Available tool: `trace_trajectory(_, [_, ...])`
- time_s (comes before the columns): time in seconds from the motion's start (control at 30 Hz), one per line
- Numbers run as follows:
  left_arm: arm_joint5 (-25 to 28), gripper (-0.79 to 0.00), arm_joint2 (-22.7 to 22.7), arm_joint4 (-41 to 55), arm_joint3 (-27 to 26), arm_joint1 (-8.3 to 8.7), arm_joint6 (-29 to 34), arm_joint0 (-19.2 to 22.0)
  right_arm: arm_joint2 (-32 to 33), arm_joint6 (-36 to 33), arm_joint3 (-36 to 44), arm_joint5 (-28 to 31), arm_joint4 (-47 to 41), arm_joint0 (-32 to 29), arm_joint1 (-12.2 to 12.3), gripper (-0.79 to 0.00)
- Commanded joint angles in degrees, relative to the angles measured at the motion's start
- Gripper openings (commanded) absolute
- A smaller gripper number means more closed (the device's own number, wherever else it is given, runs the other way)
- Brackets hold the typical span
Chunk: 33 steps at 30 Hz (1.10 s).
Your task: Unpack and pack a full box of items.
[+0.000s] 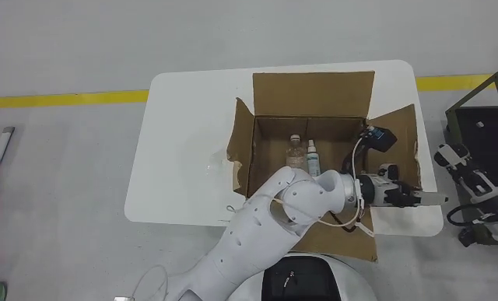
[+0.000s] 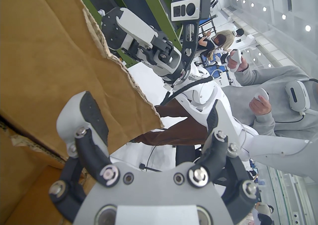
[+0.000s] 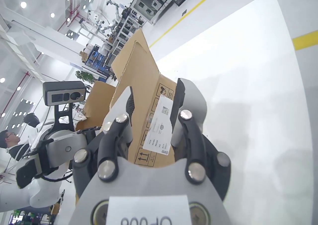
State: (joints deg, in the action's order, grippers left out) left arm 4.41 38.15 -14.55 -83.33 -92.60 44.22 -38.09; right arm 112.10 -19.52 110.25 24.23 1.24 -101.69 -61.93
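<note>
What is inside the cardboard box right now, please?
A clear bottle and a slimmer white spray bottle sit side by side inside the cardboard box. An arm covers the near part of the floor, so anything there cannot be seen.

Top looks down; wrists face past box (image 1: 311, 95) flaps.
</note>
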Motion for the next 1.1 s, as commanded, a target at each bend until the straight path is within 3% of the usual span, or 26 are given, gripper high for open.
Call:
trace_trajectory(0.0, [0.16,0.000,-0.23,0.27,0.63,-0.24,-0.23,0.25,0.10,-0.03,0.49,0.29,-0.39,-0.20,-0.06,-0.480])
trace_trajectory(0.37, [0.55,0.000,-0.71,0.51,2.47,-1.02,-0.06,0.77,1.13,-1.01,3.12,0.84,-0.09,-1.35,-0.28,-0.471])
trace_trajectory(0.5, [0.50,0.000,-0.83,0.31,2.74,-1.19,0.30,0.71,-0.05,-0.98,3.41,0.52,2.34,-1.19,-0.38,-0.505])
trace_trajectory(0.6, [0.37,0.000,-0.81,0.19,2.93,-1.28,0.60,0.56,-0.91,-0.68,3.24,0.14,4.62,-1.00,-0.46,-0.625])
trace_trajectory(0.67, [0.34,0.000,-0.75,0.12,3.04,-1.30,0.81,0.40,-1.45,-0.31,2.98,0.11,5.28,-0.95,-0.54,-0.763])
trace_trajectory(0.7, [0.31,0.000,-0.66,0.07,3.06,-1.31,0.79,0.32,-1.61,-0.07,2.84,0.09,5.43,-0.93,-0.58,-0.785])
trace_trajectory(1.07, [-0.85,0.000,3.95,-2.78,-0.38,-0.14,-0.85,-2.26,-2.78,1.26,0.53,0.03,6.77,-1.02,-0.92,-0.785])
